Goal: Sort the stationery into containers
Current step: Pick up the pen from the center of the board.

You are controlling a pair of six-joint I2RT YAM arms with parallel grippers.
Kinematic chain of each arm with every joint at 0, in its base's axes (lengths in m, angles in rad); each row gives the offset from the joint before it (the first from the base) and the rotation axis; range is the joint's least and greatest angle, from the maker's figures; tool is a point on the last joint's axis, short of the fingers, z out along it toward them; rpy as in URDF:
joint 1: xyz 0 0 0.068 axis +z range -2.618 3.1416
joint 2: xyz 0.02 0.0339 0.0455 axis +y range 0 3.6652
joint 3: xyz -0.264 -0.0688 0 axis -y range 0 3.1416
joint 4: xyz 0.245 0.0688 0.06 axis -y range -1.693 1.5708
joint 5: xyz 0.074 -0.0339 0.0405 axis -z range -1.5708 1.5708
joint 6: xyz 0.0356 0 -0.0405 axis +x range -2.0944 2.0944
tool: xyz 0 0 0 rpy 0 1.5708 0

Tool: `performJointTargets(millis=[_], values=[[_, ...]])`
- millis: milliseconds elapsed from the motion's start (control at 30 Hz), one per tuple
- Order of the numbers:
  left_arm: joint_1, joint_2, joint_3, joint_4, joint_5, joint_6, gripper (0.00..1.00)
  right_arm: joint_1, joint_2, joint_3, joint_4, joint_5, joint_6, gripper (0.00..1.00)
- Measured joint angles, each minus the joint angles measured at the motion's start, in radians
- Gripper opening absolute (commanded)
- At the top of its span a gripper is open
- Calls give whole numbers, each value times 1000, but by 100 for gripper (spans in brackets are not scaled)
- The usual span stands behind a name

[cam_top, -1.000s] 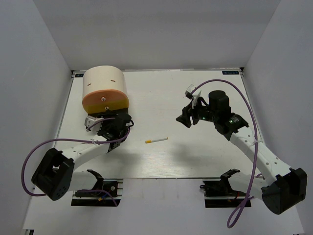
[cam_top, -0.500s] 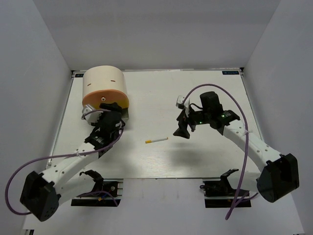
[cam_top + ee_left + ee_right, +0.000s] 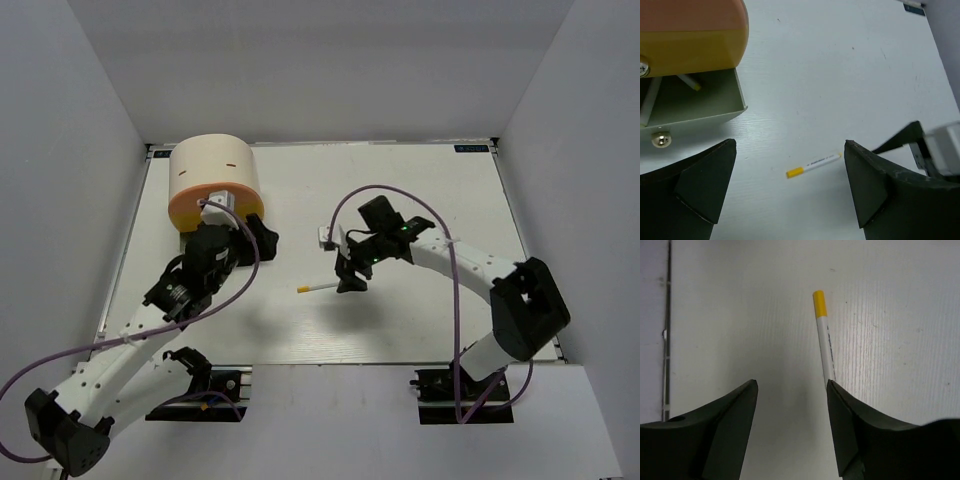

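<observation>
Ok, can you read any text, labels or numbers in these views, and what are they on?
Nothing here reads clearly.
White stick with the yellow cap: a line of small dark print along its barrel, too small to read.
Dark label at the far right corner of the table: too small to read.
Organiser: no lettering visible.

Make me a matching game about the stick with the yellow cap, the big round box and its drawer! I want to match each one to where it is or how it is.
Things:
1. yellow-capped stick
2. drum organiser
3. drawer

Place or state:
A. pulled open
B. lying flat in the middle
C. standing at the far left

Pairs: 1-B, 2-C, 3-A
</observation>
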Motion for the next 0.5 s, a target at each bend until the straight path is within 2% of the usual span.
performJointTargets(millis=[33, 133, 333, 500], values=[[-2, -20, 2, -24, 18, 24, 99, 17, 23, 9, 4, 30, 0, 56], [-5, -126, 3, -92, 33, 99, 99, 69, 103, 43, 39, 117, 2, 53], [-2, -399, -17, -149, -51, 206, 99, 143, 241, 102, 100, 270, 5, 53], [-2, -547, -56, -170, -71, 237, 99, 184, 326, 174, 106, 344, 2, 54]])
